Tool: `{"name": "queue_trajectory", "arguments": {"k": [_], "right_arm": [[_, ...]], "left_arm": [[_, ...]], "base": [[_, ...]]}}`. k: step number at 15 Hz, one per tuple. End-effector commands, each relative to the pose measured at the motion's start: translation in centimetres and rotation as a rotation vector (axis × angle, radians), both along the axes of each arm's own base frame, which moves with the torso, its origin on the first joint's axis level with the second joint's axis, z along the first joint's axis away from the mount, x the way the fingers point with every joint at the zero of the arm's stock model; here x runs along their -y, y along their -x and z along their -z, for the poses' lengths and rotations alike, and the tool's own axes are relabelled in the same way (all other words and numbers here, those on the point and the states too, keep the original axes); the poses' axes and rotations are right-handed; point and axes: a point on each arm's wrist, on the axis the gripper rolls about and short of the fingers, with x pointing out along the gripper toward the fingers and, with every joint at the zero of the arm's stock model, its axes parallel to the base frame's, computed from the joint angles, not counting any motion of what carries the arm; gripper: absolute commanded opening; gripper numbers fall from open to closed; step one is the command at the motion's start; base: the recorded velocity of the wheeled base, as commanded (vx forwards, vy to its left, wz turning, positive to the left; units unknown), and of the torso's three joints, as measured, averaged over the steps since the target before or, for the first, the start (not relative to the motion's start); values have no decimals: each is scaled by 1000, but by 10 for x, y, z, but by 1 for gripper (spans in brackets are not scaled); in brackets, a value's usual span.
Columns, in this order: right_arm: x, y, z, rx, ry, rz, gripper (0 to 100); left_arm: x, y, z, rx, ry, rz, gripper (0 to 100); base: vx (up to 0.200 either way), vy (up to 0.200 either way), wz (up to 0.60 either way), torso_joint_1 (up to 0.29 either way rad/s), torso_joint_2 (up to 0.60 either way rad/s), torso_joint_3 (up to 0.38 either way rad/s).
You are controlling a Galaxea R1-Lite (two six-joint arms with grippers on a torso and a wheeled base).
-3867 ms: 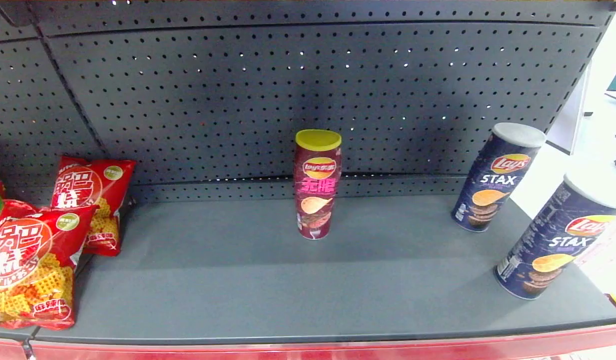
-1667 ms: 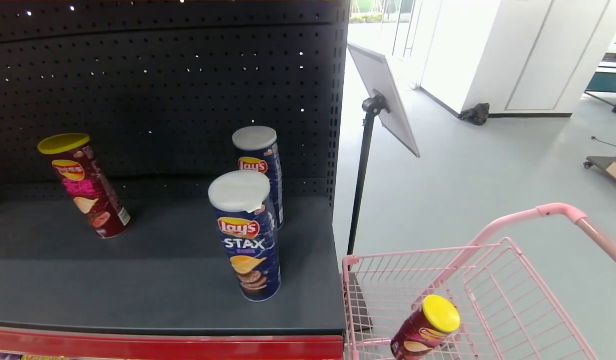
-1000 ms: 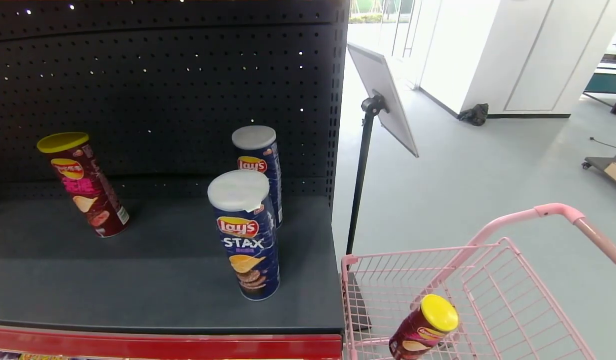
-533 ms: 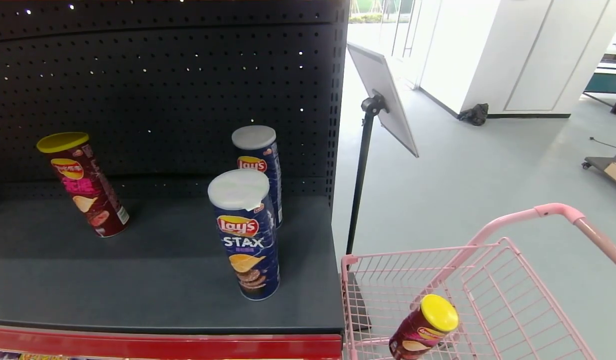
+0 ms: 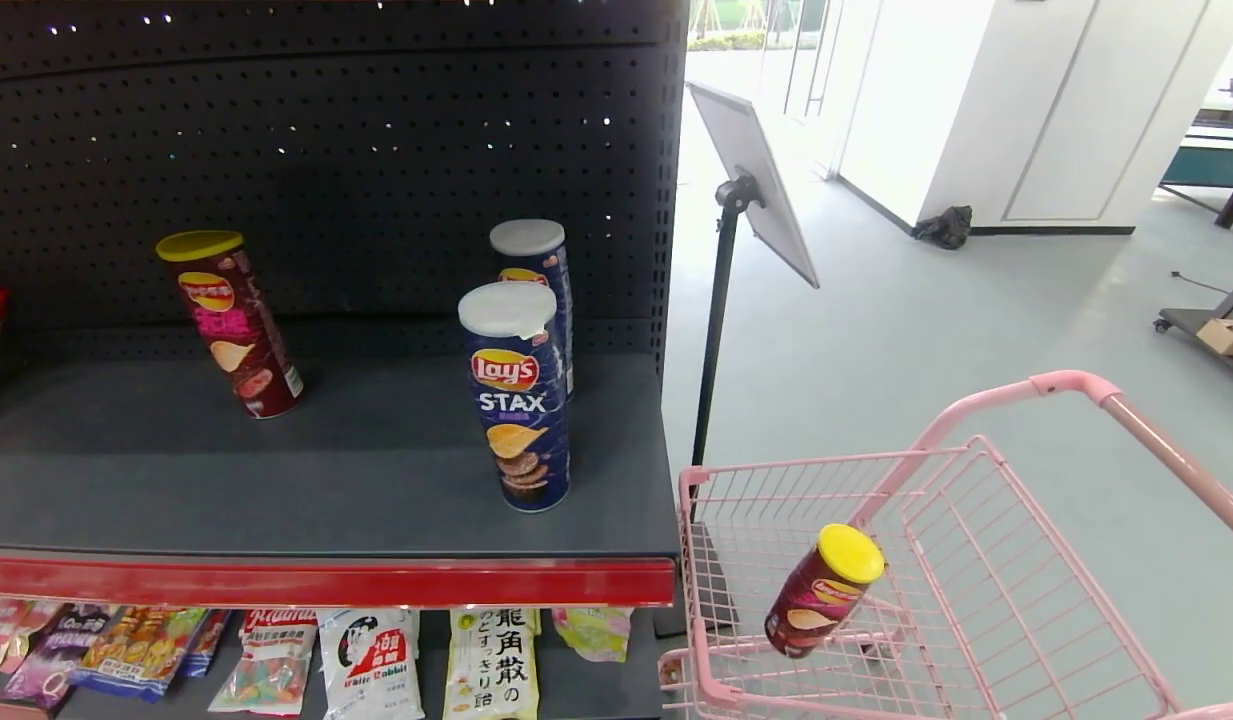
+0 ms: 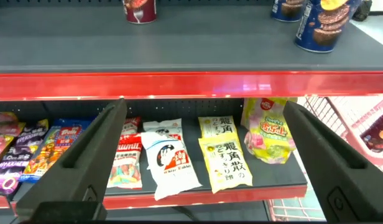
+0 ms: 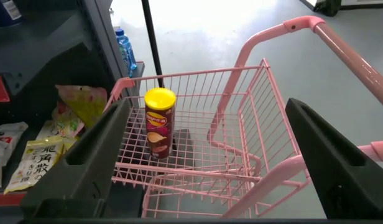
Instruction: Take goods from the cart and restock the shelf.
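A maroon chip can with a yellow lid [image 5: 821, 590] leans inside the pink cart [image 5: 826, 462], to the right of the shelf. In the right wrist view the same can [image 7: 160, 121] stands in the cart's basket [image 7: 198, 76]; my right gripper [image 7: 208, 106] hangs open above and in front of it, apart from it. On the dark shelf board [image 5: 326, 500] stand a matching maroon can [image 5: 231, 325] and two blue chip cans [image 5: 516, 400] [image 5: 536, 290]. My left gripper [image 6: 205, 106] is open and empty, facing the shelf's red front edge [image 6: 191, 84].
Snack bags [image 5: 376, 660] [image 6: 170, 162] fill the lower shelf under the red edge. A sign on a black pole [image 5: 721, 300] stands between shelf and cart. Blue bottles stand on a board beyond the shelf end. Open grey floor lies to the right.
The head camera swung right from the shelf to the cart, then shifted so the lower shelf shows. The cans on the shelf and in the cart have stayed put.
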Motion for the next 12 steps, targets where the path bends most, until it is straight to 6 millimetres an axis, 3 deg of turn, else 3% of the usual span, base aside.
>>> {"name": "queue_trajectory", "arguments": {"k": [1, 12], "right_arm": [[0, 0, 0, -1, 1, 0, 100], [0, 0, 0, -1, 0, 0, 100]], "left_arm": [[0, 0, 0, -2, 1, 0, 100], [0, 0, 0, -2, 1, 0, 100]], "base": [[0, 0, 0, 0, 0, 0], [0, 0, 0, -140, 332, 185]]}}
